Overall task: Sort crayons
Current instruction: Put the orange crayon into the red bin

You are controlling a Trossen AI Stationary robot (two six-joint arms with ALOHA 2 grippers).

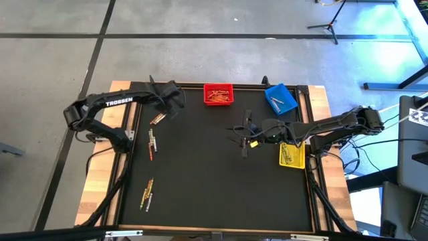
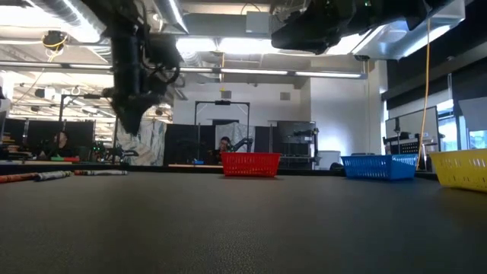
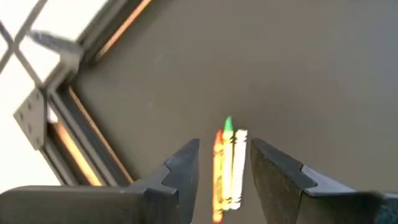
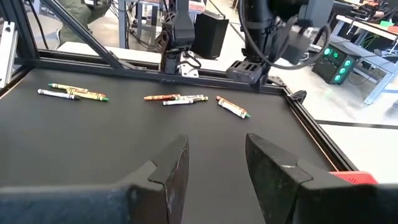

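1. The left gripper hangs over the far left part of the black mat, its fingers spread wide with nothing between them.
2. Just below it lies a small bunch of crayons (orange, green-tipped and white), seen in the gap between the fingers and lying on the mat, not held.
3. More crayons lie down the left side: three near the left rail and another group closer to the near edge.
4. The right gripper hovers right of the mat's centre, fingers parted; from above a small yellow piece shows on its body behind the fingers, with nothing at the tips.
5. A red bin sits against the far edge, a blue bin tilted beside it, and a yellow bin by the right rail.
6. The centre and near half of the mat offer wide bare room.
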